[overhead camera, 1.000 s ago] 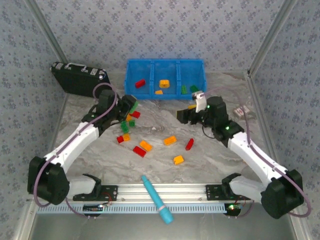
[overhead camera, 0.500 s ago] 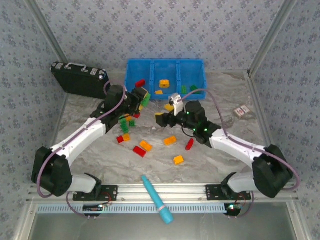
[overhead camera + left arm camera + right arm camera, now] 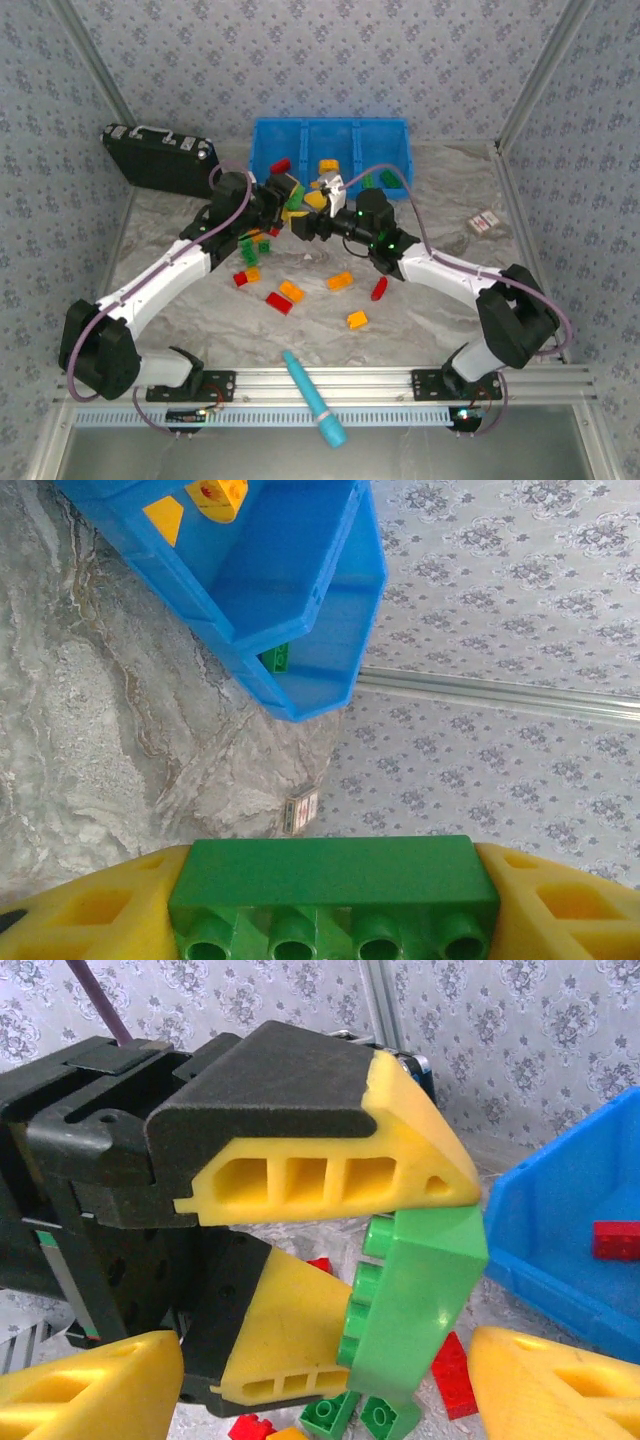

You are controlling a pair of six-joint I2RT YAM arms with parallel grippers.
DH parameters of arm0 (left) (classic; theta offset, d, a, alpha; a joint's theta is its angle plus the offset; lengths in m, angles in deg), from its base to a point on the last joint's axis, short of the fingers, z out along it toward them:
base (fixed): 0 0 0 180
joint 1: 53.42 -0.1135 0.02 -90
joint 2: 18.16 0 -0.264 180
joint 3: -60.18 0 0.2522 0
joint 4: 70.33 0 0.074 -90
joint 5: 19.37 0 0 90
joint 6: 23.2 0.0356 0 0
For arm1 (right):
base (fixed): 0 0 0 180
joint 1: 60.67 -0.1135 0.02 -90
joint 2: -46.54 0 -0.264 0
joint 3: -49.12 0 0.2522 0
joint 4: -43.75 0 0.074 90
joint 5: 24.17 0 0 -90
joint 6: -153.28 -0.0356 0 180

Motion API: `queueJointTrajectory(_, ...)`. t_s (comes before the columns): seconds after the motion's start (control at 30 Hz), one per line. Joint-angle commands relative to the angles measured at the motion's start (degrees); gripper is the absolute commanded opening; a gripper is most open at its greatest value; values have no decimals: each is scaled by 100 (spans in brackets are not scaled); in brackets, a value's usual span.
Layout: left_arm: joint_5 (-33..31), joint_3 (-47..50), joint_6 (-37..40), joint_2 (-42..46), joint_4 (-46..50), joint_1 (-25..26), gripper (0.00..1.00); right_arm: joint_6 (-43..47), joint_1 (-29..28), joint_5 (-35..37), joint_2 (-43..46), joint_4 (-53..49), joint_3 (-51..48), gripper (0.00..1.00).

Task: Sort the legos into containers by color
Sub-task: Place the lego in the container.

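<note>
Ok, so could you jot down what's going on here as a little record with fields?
left end effector: shut on a green brick
right end effector: open, pointed at that brick, close to it
blue bin: red brick in left compartment, orange-yellow brick in middle, green one in right
table: loose bricks, red, orange-yellow and green, between the arms
also there: black case, light-blue tool

A black case with silver latches point(image 3: 158, 155) sits far left on the grey marbled tabletop point(image 3: 440, 320), a light-blue pen-like tool point(image 3: 313, 398) lies across the near rail point(image 3: 400, 380), and a small card point(image 3: 487, 220) rests at the right.
</note>
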Motion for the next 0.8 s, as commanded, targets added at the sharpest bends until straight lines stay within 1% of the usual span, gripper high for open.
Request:
queueJointTrajectory(0.0,-58,62,-165,140,-328,63,52,-82,-38,-93,-188,237,267,77)
queueJointTrajectory(0.2,-80,218,-305,123,-484,245,52,-110,-55,-83,-382,228,442,71)
queueJointTrajectory(0.3,-61,267,-358,87,-545,315,52,-102,-51,-78,-422,213,488,64)
queueJointTrajectory(0.37,-64,274,-367,80,-557,355,52,-84,-46,-87,-440,192,514,57)
queueJointTrajectory(0.53,-39,283,-403,96,-569,361,52,-22,-35,-84,-476,97,568,44)
queueJointTrajectory(0.77,-26,316,-419,158,-514,373,51,-5,1,-142,-512,138,559,34)
